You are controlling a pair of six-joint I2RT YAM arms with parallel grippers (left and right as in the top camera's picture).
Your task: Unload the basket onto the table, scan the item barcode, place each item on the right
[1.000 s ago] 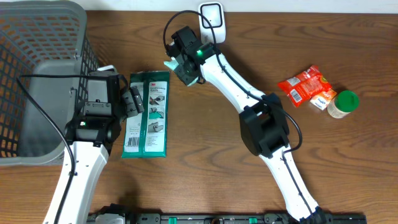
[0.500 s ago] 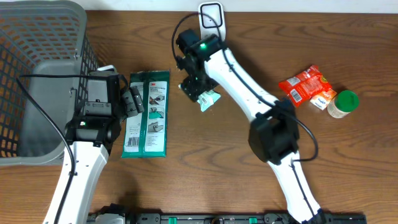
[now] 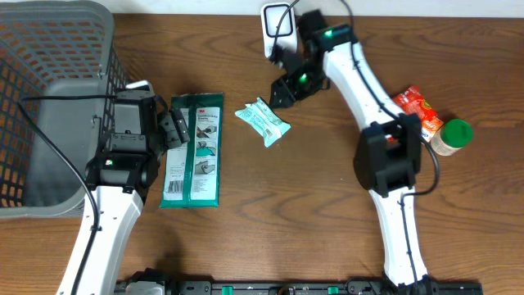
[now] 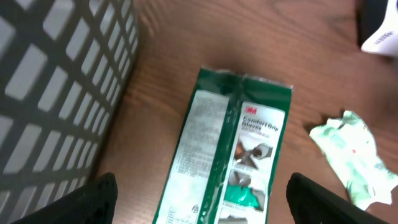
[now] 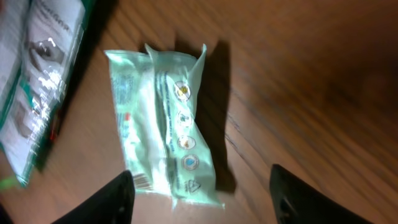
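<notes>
Our right gripper (image 3: 282,92) has backed off the dropped mint packet (image 3: 263,122), jaws wide and empty like the left gripper (image 3: 177,131); we see its barcode lies face-up.

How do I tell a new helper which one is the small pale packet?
Start at the grey basket on the left; just right of it lies a long dark-green pack. Right of that pack, apart from it, lies the packet. It is the only pale mint, short, crinkled one; the red pouch lies far right.
</notes>
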